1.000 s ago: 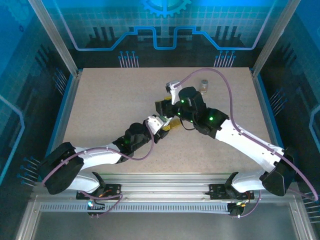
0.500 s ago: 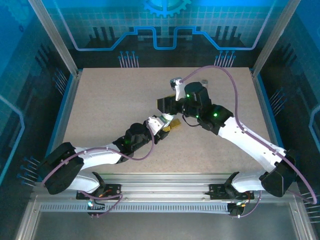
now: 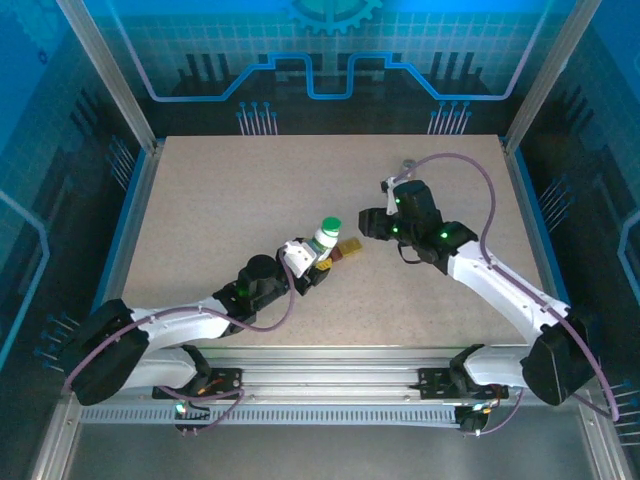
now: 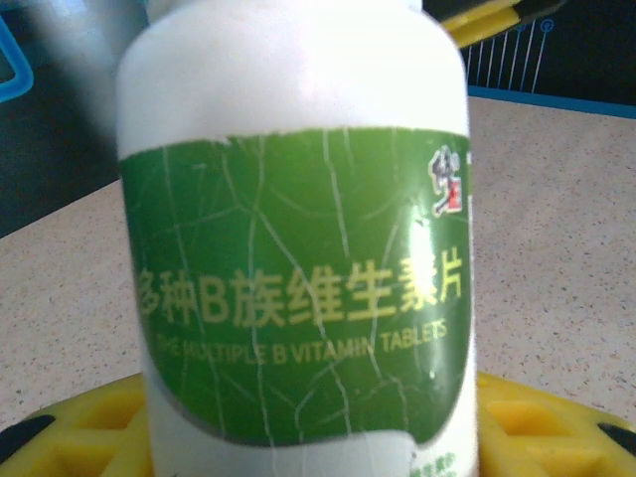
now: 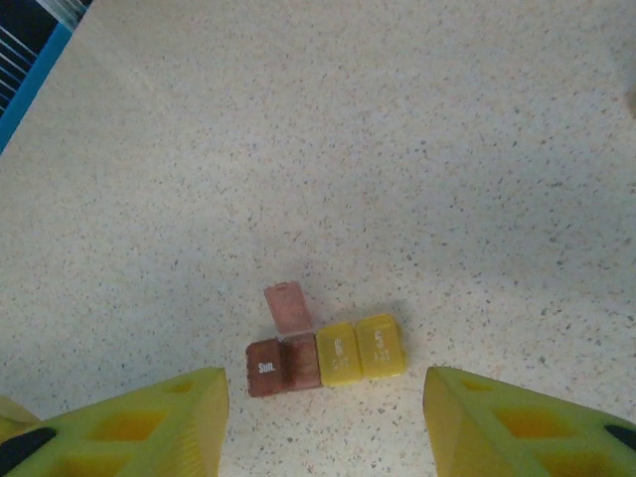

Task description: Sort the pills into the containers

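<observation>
white bottle (image 4: 298, 248) "多种B族维生素片", "THE MULTIPLE B VITAMIN TABLETS", red-brown piece (image 5: 266, 368) "Sun."

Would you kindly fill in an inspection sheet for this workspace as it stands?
Surface: speckled beige table, no spills seen.
Job's things: white bottle, green cap on, held off to the left of the pill strip; the strip lies flat on the table, one red-brown lid raised.
Clutter: a small clear jar at the back right, behind the right arm.
Grippers: left gripper shut on the white bottle; right gripper open near the pill strip, not touching it.
Cables: purple cables looped along both arms.
Surroundings: blue-lit panels, metal frame.
</observation>
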You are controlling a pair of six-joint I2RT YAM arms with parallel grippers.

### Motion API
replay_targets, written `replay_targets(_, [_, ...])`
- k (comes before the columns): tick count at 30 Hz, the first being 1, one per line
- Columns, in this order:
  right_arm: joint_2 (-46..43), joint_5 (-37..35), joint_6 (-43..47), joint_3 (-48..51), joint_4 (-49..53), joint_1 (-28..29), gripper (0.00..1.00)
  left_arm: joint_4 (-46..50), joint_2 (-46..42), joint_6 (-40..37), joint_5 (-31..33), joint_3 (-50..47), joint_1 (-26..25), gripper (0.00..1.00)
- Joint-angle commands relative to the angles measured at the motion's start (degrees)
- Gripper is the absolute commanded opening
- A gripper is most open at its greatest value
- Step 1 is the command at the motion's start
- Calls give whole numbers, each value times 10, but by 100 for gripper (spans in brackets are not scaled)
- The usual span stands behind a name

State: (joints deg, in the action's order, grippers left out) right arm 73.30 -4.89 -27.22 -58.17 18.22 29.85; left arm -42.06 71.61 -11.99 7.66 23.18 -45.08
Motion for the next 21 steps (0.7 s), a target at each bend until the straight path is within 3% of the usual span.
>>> replay_targets(1, [18, 29, -15, -4, -15, 0, 56, -6, -5, 5, 1, 5, -5, 0])
replay_targets(21, [23, 81, -48, -61, -44, 55, 57, 14, 47, 2, -24, 41, -7, 0])
